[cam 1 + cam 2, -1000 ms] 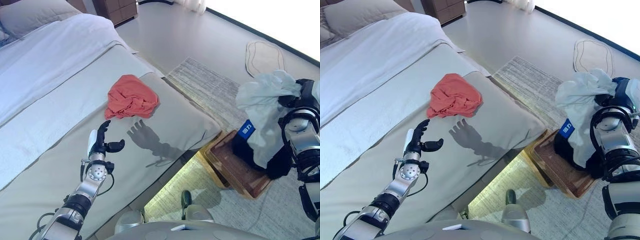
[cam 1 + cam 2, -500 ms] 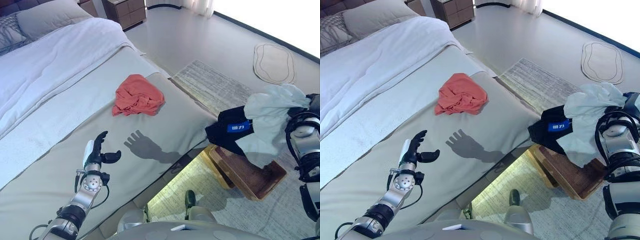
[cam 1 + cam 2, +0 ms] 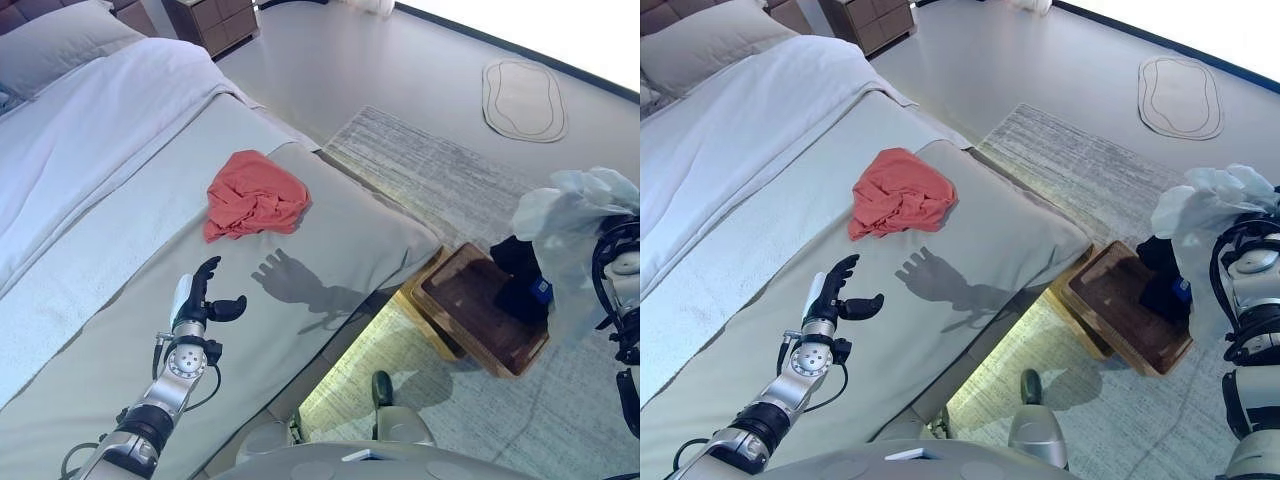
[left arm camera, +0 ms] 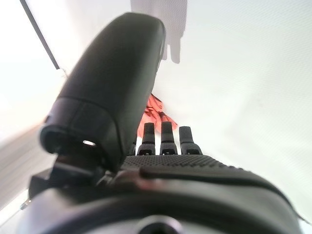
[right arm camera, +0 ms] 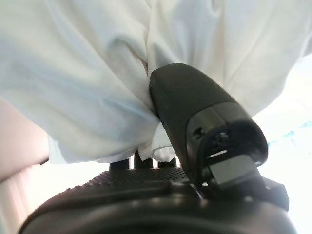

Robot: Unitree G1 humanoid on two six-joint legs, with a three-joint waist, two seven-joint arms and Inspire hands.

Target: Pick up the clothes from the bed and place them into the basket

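A red garment [image 3: 255, 195] lies crumpled on the grey bed cover [image 3: 120, 330]. My left hand [image 3: 200, 297] is open and empty above the cover, a little in front of the red garment, which also shows past its fingers in the left wrist view [image 4: 152, 114]. My right hand [image 5: 146, 185] is shut on a white garment [image 3: 570, 205], with the thumb pressed into the cloth [image 5: 87, 87]. A dark garment [image 3: 520, 285] hangs from the same bundle over the far end of the brown basket [image 3: 465, 330] on the floor.
A grey striped rug [image 3: 430, 170] lies beside the bed under the basket. An oval mat [image 3: 525, 97] lies farther out on the floor. A wooden dresser [image 3: 205, 20] stands behind the bed. A white duvet [image 3: 90, 130] and a pillow [image 3: 60, 35] cover the bed's head end.
The dark garment has swung right, from beside the bed edge to over the basket's far end, with the white garment. My left hand has stayed over the cover. The camera has shifted.
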